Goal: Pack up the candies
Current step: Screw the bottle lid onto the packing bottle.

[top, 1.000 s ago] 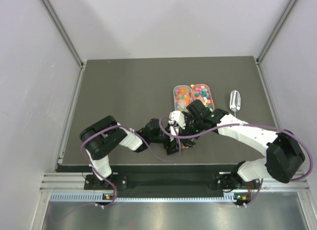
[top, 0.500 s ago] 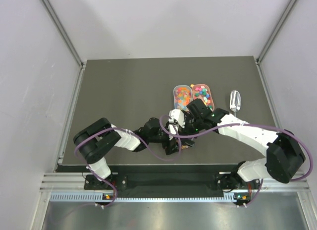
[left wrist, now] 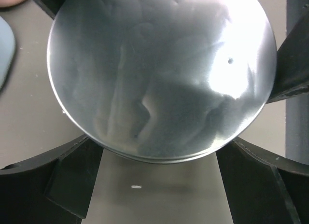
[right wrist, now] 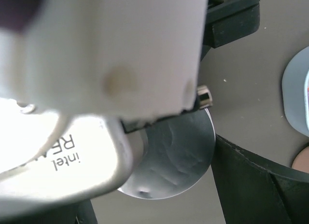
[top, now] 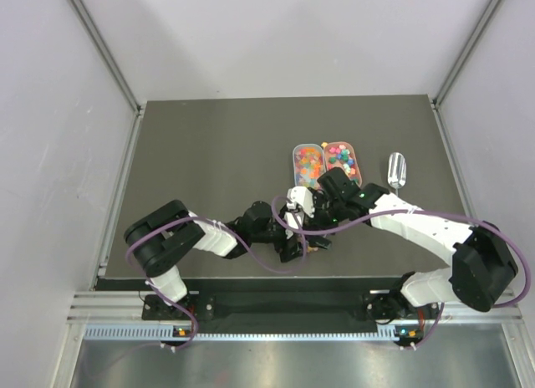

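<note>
The candies lie in two clear trays, one [top: 308,160] mostly orange and green, the other [top: 341,158] pink, yellow and blue. In front of them both grippers meet over one spot on the dark table [top: 209,154]. A round silvery lid [left wrist: 159,74] fills the left wrist view, with my left gripper [top: 292,237] spread wide and its fingers [left wrist: 72,175] flanking it. The right gripper [top: 316,221] is also wide open, its finger [right wrist: 251,185] beside the same lid [right wrist: 178,151]. The left wrist's white camera housing [right wrist: 111,50] hides much of that view. Whether any finger touches the lid cannot be made out.
A silvery metal scoop [top: 396,169] lies to the right of the trays. A tray's pale edge [right wrist: 297,98] shows at the right of the right wrist view. Grey walls enclose the table on three sides. Both arms' purple cables loop near the front edge.
The left arm's elbow has swung down and to the left. Both grippers stay at the same spot, still spread wide. The right arm has barely moved.
</note>
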Controlling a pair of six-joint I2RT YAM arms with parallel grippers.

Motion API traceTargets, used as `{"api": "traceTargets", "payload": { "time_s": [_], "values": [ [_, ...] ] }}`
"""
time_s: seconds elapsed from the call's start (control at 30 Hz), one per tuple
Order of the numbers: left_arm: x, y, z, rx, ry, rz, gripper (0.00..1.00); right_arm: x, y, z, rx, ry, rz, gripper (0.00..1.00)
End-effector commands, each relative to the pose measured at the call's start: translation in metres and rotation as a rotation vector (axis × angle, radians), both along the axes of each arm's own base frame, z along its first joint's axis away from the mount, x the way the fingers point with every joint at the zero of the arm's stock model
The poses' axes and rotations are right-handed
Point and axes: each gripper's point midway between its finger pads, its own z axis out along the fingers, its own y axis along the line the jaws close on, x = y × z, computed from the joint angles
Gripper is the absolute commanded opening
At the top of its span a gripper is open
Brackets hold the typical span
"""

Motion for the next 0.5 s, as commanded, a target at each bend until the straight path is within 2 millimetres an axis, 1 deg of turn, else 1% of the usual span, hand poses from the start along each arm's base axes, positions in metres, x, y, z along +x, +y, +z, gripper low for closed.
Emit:
{"api": "traceTargets", "payload": {
  "time_s": [0.0, 0.1, 0.27, 0.33, 0.47],
  "values": [
    [0.022, -0.017, 0.06, -0.158, -0.16, 0.02, 0.99, -0.008, -0.012, 0.005, -0.049, 0.008, 0.034, 1.0],
    [0.025, -0.018, 0.067, -0.158, -0.195, 0.015, 0.99, -0.007, -0.013, 0.006, -0.056, 0.0, 0.036, 1.0],
    [0.028, -0.011, 0.054, -0.09, -0.194, 0.03, 0.98, -0.002, -0.006, 0.024, -0.018, -0.03, 0.048, 1.0],
    [0.027, -0.01, 0.053, -0.086, -0.196, 0.026, 0.98, 0.0, -0.006, 0.027, -0.023, -0.04, 0.045, 1.0],
    [0.025, -0.013, 0.049, -0.088, -0.178, 0.011, 0.98, 0.005, -0.007, 0.028, -0.04, -0.053, 0.033, 1.0]
  ]
}}
